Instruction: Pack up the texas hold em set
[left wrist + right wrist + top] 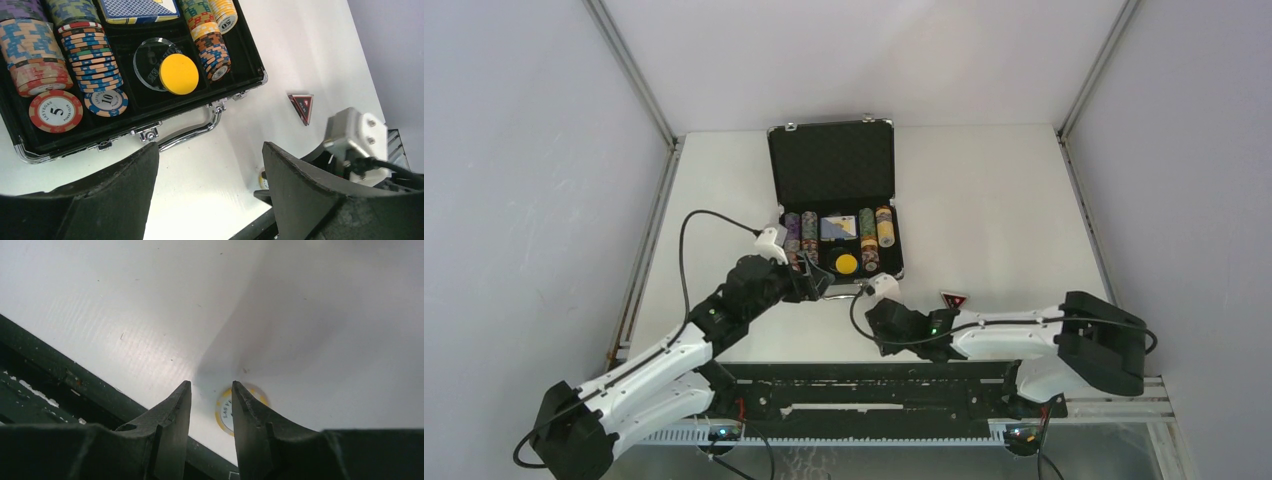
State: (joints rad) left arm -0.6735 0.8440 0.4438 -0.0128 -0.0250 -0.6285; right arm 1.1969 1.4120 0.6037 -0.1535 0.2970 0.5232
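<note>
This is looking like a robotics lab cell: plain walls and aluminium posts are enclosing a white table, and a black mounting rail is running along its near edge.

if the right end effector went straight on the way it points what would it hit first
Probably the yellow-rimmed chip lying on the table just beyond the right end effector; depth is unclear.

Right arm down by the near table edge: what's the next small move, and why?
Probably nudge the right gripper sideways to centre the loose chip before closing. In the right wrist view the jaws stand part open. The chip lies flat on the table, mostly hidden behind one finger rather than in the gap.
</note>
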